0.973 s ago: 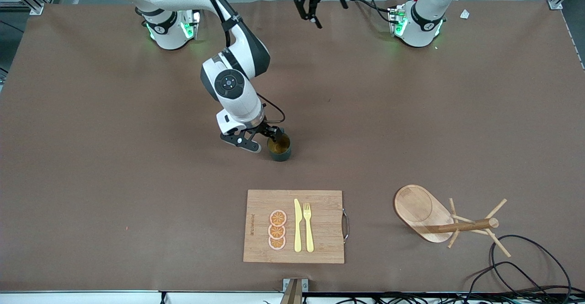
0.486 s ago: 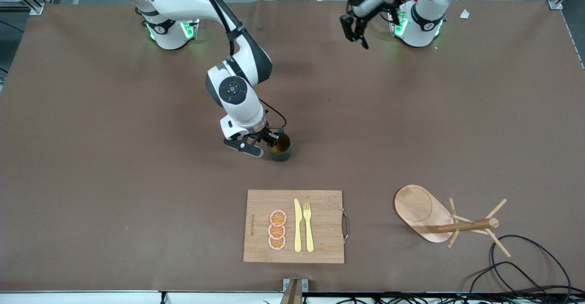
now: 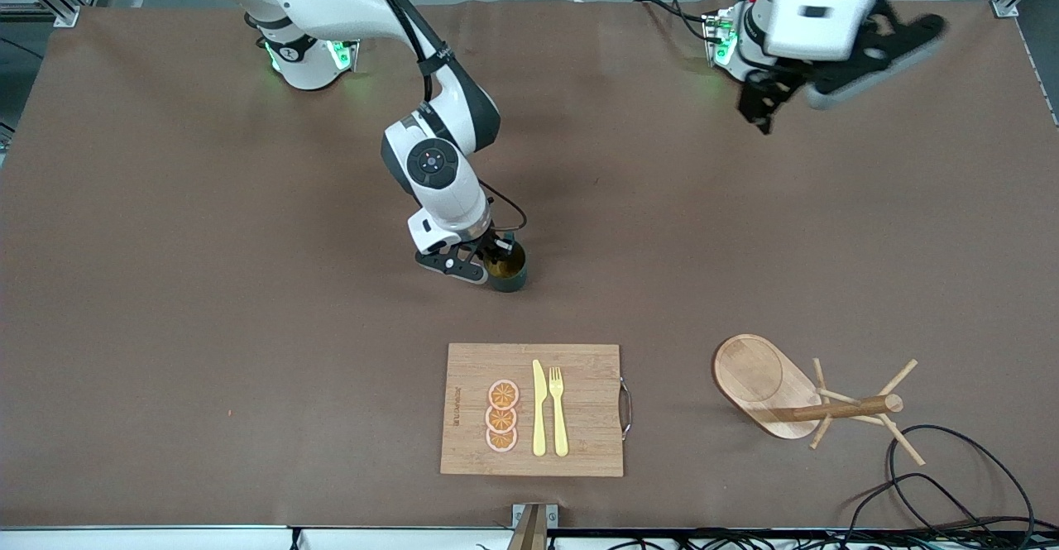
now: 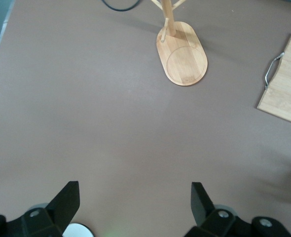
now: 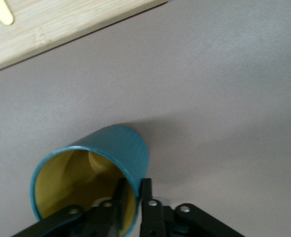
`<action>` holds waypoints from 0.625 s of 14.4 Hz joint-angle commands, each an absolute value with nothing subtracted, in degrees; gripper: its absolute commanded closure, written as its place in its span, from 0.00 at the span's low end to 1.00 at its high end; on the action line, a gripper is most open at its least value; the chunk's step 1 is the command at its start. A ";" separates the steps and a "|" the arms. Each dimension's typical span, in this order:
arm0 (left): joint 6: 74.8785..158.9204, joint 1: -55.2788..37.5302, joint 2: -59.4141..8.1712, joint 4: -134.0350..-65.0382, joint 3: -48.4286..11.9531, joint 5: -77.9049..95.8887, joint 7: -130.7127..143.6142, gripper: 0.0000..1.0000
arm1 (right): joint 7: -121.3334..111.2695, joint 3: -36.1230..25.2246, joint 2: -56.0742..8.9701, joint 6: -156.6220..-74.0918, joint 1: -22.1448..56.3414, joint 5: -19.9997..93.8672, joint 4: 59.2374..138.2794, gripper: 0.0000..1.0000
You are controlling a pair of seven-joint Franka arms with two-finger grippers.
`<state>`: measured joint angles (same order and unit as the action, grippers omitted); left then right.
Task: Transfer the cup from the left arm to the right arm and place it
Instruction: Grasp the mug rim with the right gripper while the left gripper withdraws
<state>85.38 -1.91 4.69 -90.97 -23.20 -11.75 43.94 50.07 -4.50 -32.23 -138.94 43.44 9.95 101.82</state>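
Nearest the front camera, low centre of the front view, we see the cutting board (image 3: pixel 579 409) w/ three orange slices (image 3: pixel 502 416), a yellow knife (image 3: pixel 539 408) and a yellow fork (image 3: pixel 558 409) lying on it; its metal handle (image 3: pixel 626 408) faces the left arm's end of the table. Lower right of frame: the wooden mug tree (image 3: pixel 811 397), standing on its base, w/ black cables (image 3: pixel 951 475) at the table edge near it.

Farther up, about mid-frame, the cup (image 3: pixel 506 267) stands upright on the brown table (image 3: pixel 165 285), farther from the camera than the board and apart from it. We see the right gripper (image 3: pixel 495 254) closing on the cup's rim: in the right wrist view one finger (image 5: pixel 120 195) is inside against the yellow wall, the other outside on the teal, wall between them. Cup (image 5: pixel 93 175) base sits on the table there, board edge (image 5: pixel 61 24) at top of that frame.

Top right of the front view, the left gripper (image 3: pixel 757 107) hangs in the air over bare table just by its own base (image 3: pixel 749 37), holding nothing. In the left wrist view its fingers (image 4: pixel 66 202) are spread wide apart, w/ the mug tree's base (image 4: pixel 182 59) and a board corner (image 4: pixel 288 84) in the upper part of frame.
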 commanded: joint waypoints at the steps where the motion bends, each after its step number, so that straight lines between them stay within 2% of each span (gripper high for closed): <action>1: 85.60 6.22 2.73 -88.42 -23.99 -7.66 32.12 0.00 | 47.20 -4.83 -32.78 -138.69 43.86 10.20 101.07 1.00; 5: 88.24 13.52 1.76 -87.89 -23.99 -6.77 16.30 0.00 | 30.36 -5.45 -29.90 -135.98 42.81 10.11 102.91 1.00; 9: 88.24 15.03 1.76 -86.22 -23.99 -7.47 6.15 0.00 | 16.82 -6.24 -24.89 -133.86 39.39 7.92 107.03 1.00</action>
<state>88.73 14.63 1.74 -87.51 -23.14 -7.53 8.65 23.16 -6.51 -29.89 -134.44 41.50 9.57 102.14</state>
